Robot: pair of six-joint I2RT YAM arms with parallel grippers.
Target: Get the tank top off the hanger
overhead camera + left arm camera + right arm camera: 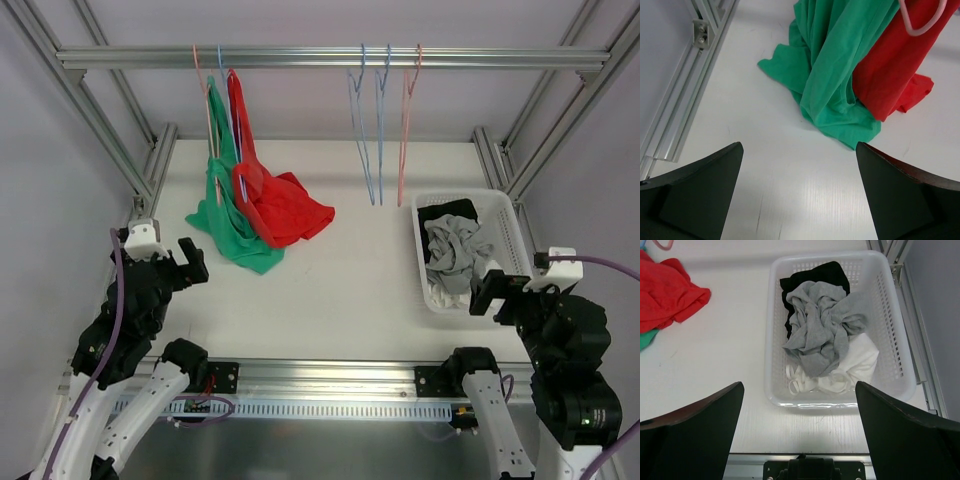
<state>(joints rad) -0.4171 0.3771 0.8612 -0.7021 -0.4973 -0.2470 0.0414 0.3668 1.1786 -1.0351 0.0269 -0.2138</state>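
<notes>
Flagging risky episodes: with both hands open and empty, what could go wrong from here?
1. The green tank top and red tank top hang pressed together and overlap on the table; pulling one may drag the other along.
2. The basket looks only partly full, with a grey garment heaped on top; another piece might still spill over the rim.

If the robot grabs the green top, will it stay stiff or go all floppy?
Probably floppy: the green top hangs in soft folds and its hem puddles on the table. It likely weighs little, since it looks like thin cloth. It may tug the red top along, because the two press together.
</notes>
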